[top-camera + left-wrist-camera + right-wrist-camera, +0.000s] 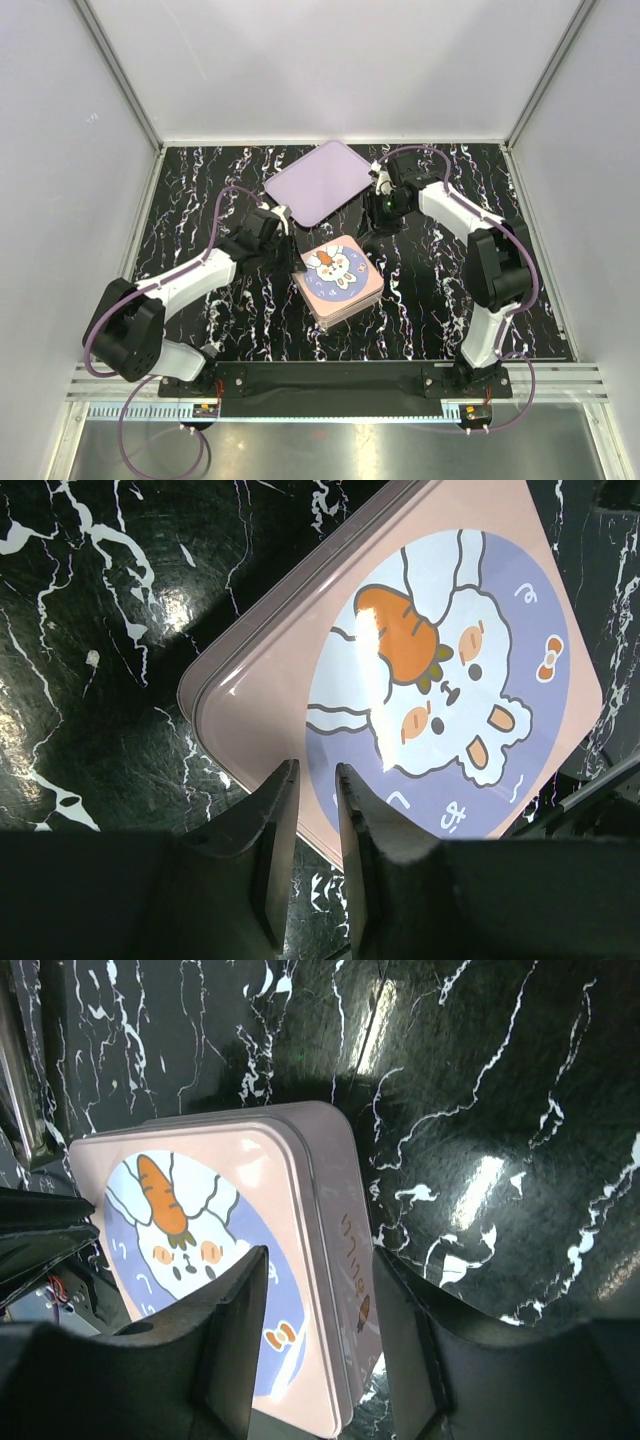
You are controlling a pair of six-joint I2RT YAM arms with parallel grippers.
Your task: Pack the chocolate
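Left wrist view: the left hand (315, 775) points down at the pink tin (290, 635). Its two dark fingers (275, 820) are partly open, with a small gap between them and nothing in that gap. Their tips lie over the tin's edge close to one rounded corner; whether they touch the lid I cannot tell. The lid is on the tin and shows a white bunny (440, 690) hugging an orange carrot on a lilac disc. Around the tin lies the black, white-veined desk (90, 710).

In the right wrist view the right hand (318, 1275) is spread, its fingers well apart. The tin's side edge shows in the gap between them, and nothing is pinched. One finger is over the lid; the other is off the tin's side, above the desk.

In the top external view the left arm (190, 280) lies low, reaching from its base toward the tin's far left corner, with the wrist angled in at it. The right arm (495, 270) rises to a raised elbow, then folds back across toward the tin's far right corner, with the hand turned downward. Just beyond the tin lies a flat lavender tray (318, 182). No chocolate shows in any view; the closed tin hides whatever is inside.
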